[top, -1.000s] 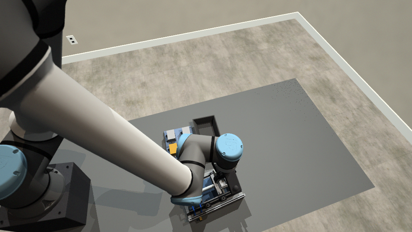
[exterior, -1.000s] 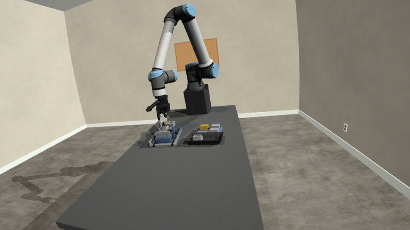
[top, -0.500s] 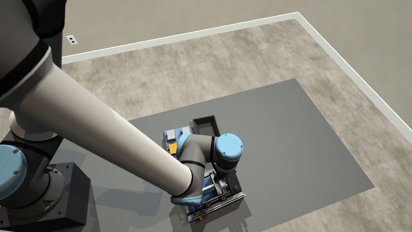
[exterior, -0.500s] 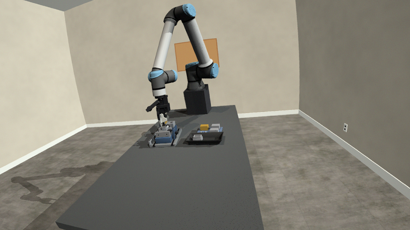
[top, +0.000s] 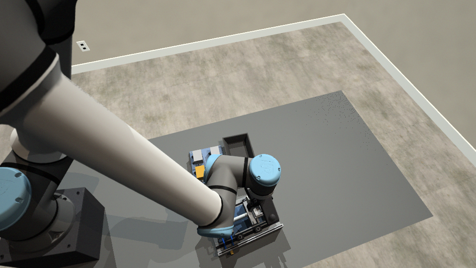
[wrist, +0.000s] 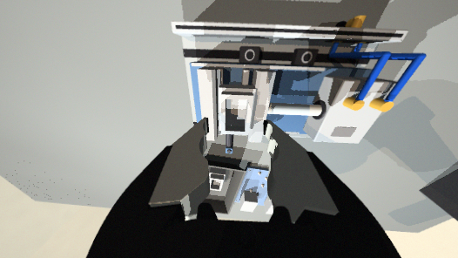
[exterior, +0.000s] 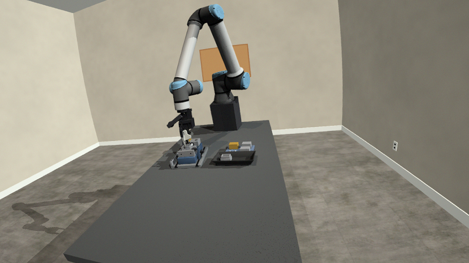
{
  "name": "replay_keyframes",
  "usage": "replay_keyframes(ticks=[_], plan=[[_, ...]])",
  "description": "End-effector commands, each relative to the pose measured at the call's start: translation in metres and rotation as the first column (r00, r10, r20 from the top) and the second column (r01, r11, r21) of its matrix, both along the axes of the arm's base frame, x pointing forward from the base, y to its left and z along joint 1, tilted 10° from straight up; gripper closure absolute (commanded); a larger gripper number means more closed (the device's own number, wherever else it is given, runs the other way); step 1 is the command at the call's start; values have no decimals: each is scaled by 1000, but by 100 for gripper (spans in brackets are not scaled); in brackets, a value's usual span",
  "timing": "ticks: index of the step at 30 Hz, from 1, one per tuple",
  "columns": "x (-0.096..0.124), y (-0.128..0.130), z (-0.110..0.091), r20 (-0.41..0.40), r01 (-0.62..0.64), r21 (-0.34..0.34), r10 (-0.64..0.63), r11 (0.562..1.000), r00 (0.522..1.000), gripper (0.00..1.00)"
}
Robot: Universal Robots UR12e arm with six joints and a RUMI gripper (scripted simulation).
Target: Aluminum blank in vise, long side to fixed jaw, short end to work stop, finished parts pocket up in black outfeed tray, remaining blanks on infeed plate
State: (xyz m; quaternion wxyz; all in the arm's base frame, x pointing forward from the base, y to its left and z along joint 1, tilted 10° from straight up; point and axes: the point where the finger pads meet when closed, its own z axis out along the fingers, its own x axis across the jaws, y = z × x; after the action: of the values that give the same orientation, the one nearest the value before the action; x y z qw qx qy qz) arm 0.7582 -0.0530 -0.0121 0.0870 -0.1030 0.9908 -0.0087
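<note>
"Where's the hand?"

"Over the vise (top: 240,225) (exterior: 187,159) (wrist: 292,83). The gripper (top: 255,206) (exterior: 187,141) (wrist: 236,119) is part-way open, and I see nothing between its fingers."

"And the finished part (top: 257,211) (wrist: 236,131)?"

"Between the vise's jaws, pocket up. I'd say unloading it is the step in hand."

"How do I do that well?"

"Center over it before going down. The fingertips line up roughly with the vise's jaws, so check each has room beside the part. If not, turn the wrist and take the short ends. Grip low, squeeze gently, and lift straight up until the part clears the vise."

"Then?"

"Lay it flat in the outfeed tray (top: 235,136) (exterior: 236,162), beside the vise. One pocketed part (exterior: 226,157) (wrist: 216,188) is there already, so don't stack them."

"And the blanks?"

"The brass blank (top: 200,172) (exterior: 233,145) and gray blanks (top: 197,155) (exterior: 246,144) are at the infeed plate (top: 206,150) (exterior: 252,148) (wrist: 257,174), across from the vise. One gray goes into the vise only after it's unloaded."
</note>
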Motion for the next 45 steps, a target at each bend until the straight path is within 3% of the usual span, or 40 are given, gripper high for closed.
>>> replay_keyframes(ticks=[1, 45], plan=[[1, 0, 1, 1, 0, 0, 0, 1000, 1000, 60], [2, 0, -9, 1, 0, 0, 0, 1000, 1000, 60]])
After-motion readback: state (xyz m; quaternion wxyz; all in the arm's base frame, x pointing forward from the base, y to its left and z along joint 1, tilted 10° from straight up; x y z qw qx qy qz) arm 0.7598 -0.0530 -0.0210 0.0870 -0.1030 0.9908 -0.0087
